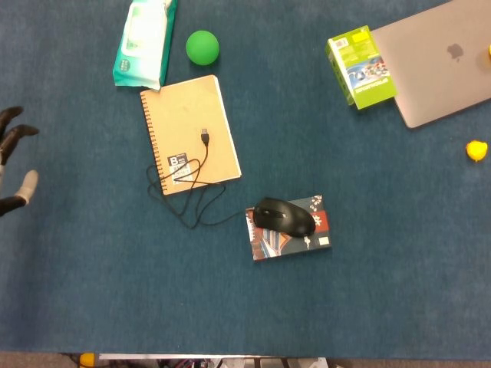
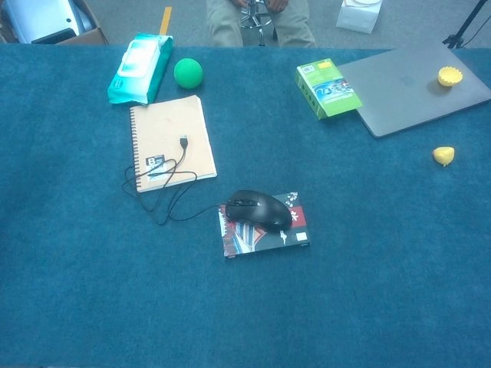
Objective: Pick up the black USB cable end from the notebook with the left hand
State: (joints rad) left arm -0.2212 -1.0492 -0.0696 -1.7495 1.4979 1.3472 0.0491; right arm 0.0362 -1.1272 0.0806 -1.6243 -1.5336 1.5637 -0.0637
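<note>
Blue desk (image 1: 92, 291): my left hand (image 1: 14, 165), fingers spread and holding nothing, is well apart from the USB cable end (image 1: 205, 137) on the notebook (image 1: 188, 123); a careless pinch risks dragging the cable.

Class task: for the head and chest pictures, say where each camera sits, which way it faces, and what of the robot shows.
Head view: high above, looking straight down at the notebook; only the left robot hand shows, at the left edge.
Chest view: lower, angled forward across the table; no robot part shows.
Shared: notebook, USB cable end, mouse.
</note>
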